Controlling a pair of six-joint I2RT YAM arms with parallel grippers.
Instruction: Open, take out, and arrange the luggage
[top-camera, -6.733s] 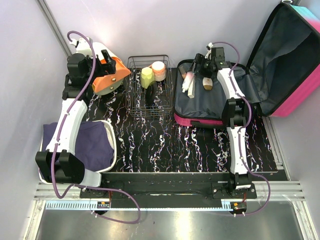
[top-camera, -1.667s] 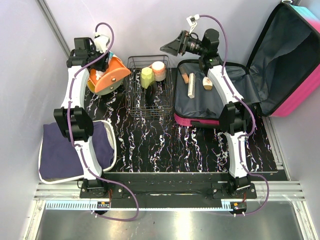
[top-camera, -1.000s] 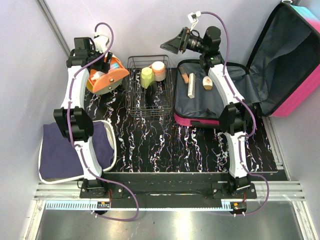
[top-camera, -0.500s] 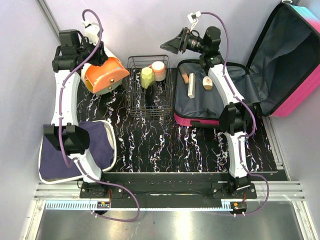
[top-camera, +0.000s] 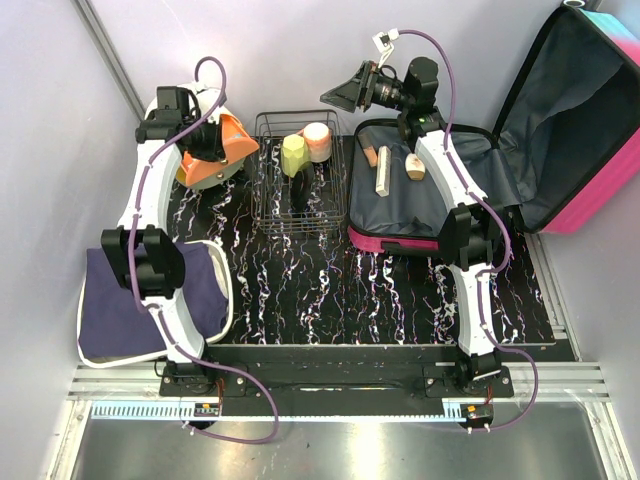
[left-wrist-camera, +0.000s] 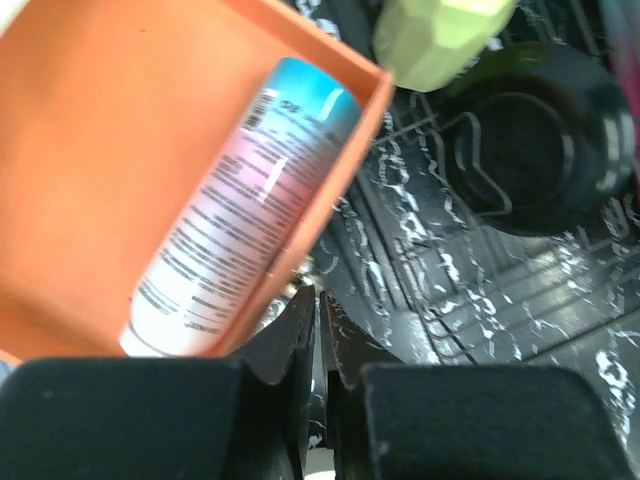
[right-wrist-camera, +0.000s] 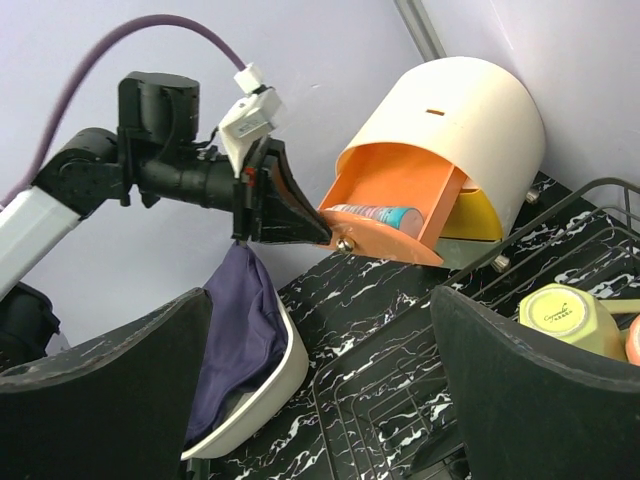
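The luggage (top-camera: 575, 120) is laid open at the right end of the table (top-camera: 370, 300), its lid thrown back to the right. The right claw (top-camera: 338, 95) is held wide apart above the table's far edge. The left claw (left-wrist-camera: 315, 325) is pinched together on the knob (right-wrist-camera: 345, 243) of the orange drawer (right-wrist-camera: 385, 190), in which a tube (left-wrist-camera: 235, 205) is laid.

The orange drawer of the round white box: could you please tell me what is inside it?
One tube, teal at one end with a pink-and-white printed body, lies slantwise in the orange drawer. The drawer's rear, under the white shell, is hidden.
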